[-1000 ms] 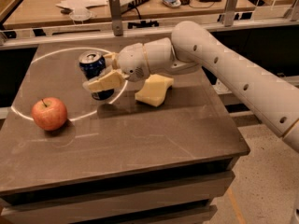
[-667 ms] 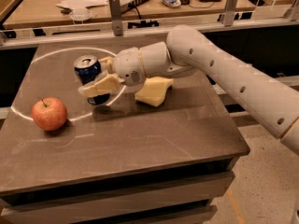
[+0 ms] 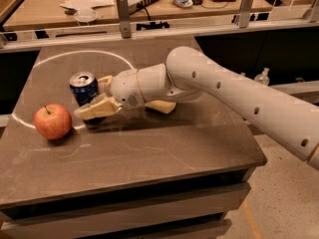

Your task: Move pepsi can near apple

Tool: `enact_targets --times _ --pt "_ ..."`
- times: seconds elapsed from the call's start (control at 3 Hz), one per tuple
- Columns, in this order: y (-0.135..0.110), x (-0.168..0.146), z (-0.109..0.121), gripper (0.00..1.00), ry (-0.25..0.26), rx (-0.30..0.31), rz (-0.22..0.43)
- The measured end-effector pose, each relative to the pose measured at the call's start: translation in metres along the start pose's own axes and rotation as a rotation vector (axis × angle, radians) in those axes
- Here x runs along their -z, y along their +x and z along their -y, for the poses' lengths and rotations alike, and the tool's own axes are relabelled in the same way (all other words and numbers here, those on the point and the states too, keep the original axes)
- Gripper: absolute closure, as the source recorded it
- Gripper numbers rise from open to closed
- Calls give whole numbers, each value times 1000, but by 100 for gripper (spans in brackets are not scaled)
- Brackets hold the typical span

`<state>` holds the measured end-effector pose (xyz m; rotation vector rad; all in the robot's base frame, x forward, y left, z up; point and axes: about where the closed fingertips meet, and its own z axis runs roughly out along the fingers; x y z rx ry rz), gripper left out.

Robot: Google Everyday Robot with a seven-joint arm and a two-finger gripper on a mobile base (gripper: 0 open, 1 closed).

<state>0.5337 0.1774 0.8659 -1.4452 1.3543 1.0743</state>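
Observation:
The pepsi can is dark navy with a silver top and stands upright at the left of the dark table. My gripper is opening around the can, one finger in front of it and one behind. The red apple sits on the table just left of and slightly nearer than the can, a short gap away. My white arm reaches in from the right.
A pale yellow sponge lies behind my wrist, mostly hidden. A white circular line is marked on the table top. A metal rail and a cluttered desk stand behind the table.
My gripper has carried the pepsi can to the left and a little nearer, closing the gap to the apple. The apple and sponge have not moved.

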Motion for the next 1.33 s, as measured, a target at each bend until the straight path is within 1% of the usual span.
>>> enact_targets --times 0.33,0.67,1.0,1.33 --pt "6 1 2 0 47 1 -18" --pt "12 45 22 0 185 31 -108" --pt "11 102 49 0 377 50 -160" --pt "9 103 52 0 391 53 -158"
